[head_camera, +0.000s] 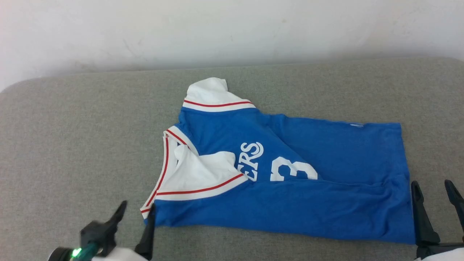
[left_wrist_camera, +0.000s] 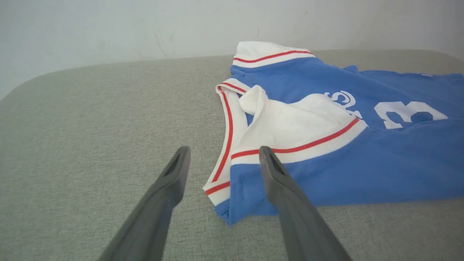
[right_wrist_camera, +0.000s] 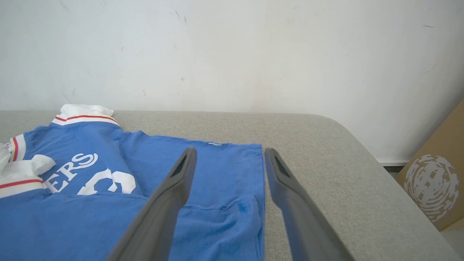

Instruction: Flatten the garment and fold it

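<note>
The shirt (head_camera: 326, 210) lies flat-ish on the grey cloth-covered surface (head_camera: 72, 145), reaching from its middle toward its right edge, collar end to the left and hem to the right. Its near long side is folded up over the body, so the blue fold comes up to the white "ERS" lettering and covers the bottom edge of the number 3. One white sleeve with red trim points at the back edge of the surface; the other lies folded over the chest, next to the striped V-neck.

The left pincer (head_camera: 137, 208) sits at the shirt's near-left corner with its fingers apart and nothing between them. In the left wrist view the left pincer (left_wrist_camera: 224, 152) straddles the collar corner of the shirt (left_wrist_camera: 344, 170); whether the inner finger touches the cloth is hard to say.

The right pincer (head_camera: 431, 185) is at the near-right hem corner, also spread wide and empty. In the right wrist view the right pincer (right_wrist_camera: 231, 151) has one finger over the shirt (right_wrist_camera: 83, 217) and the other over bare surface. A cardboard box (right_wrist_camera: 431, 188) stands past the surface's right edge, by the white wall (right_wrist_camera: 232, 54)
</note>
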You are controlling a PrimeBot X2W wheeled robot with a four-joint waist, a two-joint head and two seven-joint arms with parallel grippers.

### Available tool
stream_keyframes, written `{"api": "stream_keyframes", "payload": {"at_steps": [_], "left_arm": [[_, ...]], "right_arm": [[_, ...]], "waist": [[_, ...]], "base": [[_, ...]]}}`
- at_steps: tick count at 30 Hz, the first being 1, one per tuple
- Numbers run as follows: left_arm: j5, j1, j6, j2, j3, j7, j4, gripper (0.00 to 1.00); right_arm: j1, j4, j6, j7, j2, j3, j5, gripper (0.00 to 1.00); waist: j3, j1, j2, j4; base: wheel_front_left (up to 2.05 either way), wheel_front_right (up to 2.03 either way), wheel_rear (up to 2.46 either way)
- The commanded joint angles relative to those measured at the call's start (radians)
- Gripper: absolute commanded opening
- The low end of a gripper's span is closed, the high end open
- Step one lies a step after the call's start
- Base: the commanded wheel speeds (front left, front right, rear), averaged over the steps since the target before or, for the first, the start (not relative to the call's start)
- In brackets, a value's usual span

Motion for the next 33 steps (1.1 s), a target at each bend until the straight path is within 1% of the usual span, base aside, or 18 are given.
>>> {"api": "stream_keyframes", "payload": {"at_steps": [1,3,5,7,9,13,16,17,18,19,21,23,26,30,31,33], "left_arm": [[0.009,-0.038,-0.016,0.009,-0.013,0.031,0.007,1.0],[0.011,-0.086,-0.051,0.024,-0.047,0.109,0.025,1.0],[0.004,-0.127,-0.076,0.031,-0.073,0.183,0.049,1.0],[-0.004,-0.157,-0.084,0.035,-0.085,0.242,0.077,1.0],[-0.01,-0.18,-0.082,0.037,-0.09,0.294,0.105,1.0],[-0.03,-0.202,-0.053,0.031,-0.085,0.367,0.144,1.0],[-0.06,-0.197,-0.05,0.022,-0.089,0.411,0.154,1.0],[-0.071,-0.193,-0.056,0.021,-0.096,0.43,0.157,0.76],[-0.084,-0.19,-0.067,0.018,-0.103,0.445,0.157,0.16],[-0.102,-0.185,-0.081,0.011,-0.108,0.456,0.153,0.0],[-0.125,-0.178,-0.097,0.006,-0.11,0.465,0.143,0.0],[-0.138,-0.17,-0.094,0.003,-0.097,0.452,0.135,0.0],[-0.152,-0.15,-0.075,-0.001,-0.063,0.41,0.109,0.0],[-0.153,-0.129,-0.058,0.006,-0.041,0.377,0.07,0.0],[-0.152,-0.125,-0.052,0.008,-0.034,0.368,0.053,0.0],[-0.149,-0.126,-0.05,0.01,-0.033,0.365,0.041,0.0]], "right_arm": [[-0.013,-0.008,-0.001,0.005,0.004,0.003,-0.007,1.0],[-0.019,-0.009,-0.001,0.013,0.001,0.012,-0.008,1.0],[-0.024,-0.007,-0.001,0.017,0.001,0.021,-0.006,1.0],[-0.029,-0.004,-0.001,0.021,0.002,0.029,-0.003,1.0],[-0.034,0.0,-0.001,0.024,0.003,0.033,-0.002,1.0],[-0.041,0.006,-0.001,0.026,0.003,0.041,0.001,1.0],[-0.044,0.009,-0.001,0.027,0.001,0.043,0.001,1.0],[-0.046,0.011,-0.001,0.03,-0.002,0.045,0.001,1.0],[-0.047,0.013,-0.001,0.033,-0.005,0.049,0.001,1.0],[-0.049,0.013,-0.001,0.037,-0.01,0.052,0.001,1.0],[-0.055,0.012,-0.001,0.046,-0.029,0.06,-0.001,1.0],[-0.066,0.011,-0.001,0.061,-0.058,0.075,0.002,1.0],[-0.088,0.02,-0.001,0.108,-0.098,0.083,0.026,1.0],[-0.084,0.066,-0.001,0.24,-0.14,0.062,0.083,1.0],[-0.072,0.085,-0.001,0.301,-0.151,0.048,0.107,1.0],[-0.055,0.102,-0.001,0.351,-0.173,0.053,0.11,1.0]], "waist": [[0.012,0.0002,0.0,-0.001],[0.027,0.0002,0.0,-0.003],[0.042,0.0002,0.0,-0.009],[0.06,0.0002,0.0,-0.018],[0.077,0.0002,0.0,-0.026],[0.106,0.0002,0.0,-0.043],[0.119,0.0002,0.0,-0.054],[0.122,0.0002,0.0,-0.059],[0.123,0.0002,0.0,-0.062],[0.124,0.0002,0.0,-0.065],[0.124,0.0002,0.0,-0.069],[0.118,0.0002,0.0,-0.074],[0.109,0.0002,0.0,-0.08],[0.103,0.0002,0.0,-0.07],[0.108,0.0002,0.0,-0.062],[0.116,0.0002,0.0,-0.053]], "base": [[0.0,0.0,0.0],[0.0,0.0,0.0],[0.0,0.0,0.0],[0.0,0.0,0.0],[0.0,0.0,0.0],[0.0,0.0,0.0],[0.0,0.0,0.0],[0.0,0.0,0.0],[0.0,0.0,0.0],[0.0,0.0,0.0],[0.0,0.0,0.0],[0.0,0.0,0.0],[0.0,0.0,0.0],[0.0,0.0,0.0],[0.0,0.0,0.0],[0.0,0.0,0.0]]}}
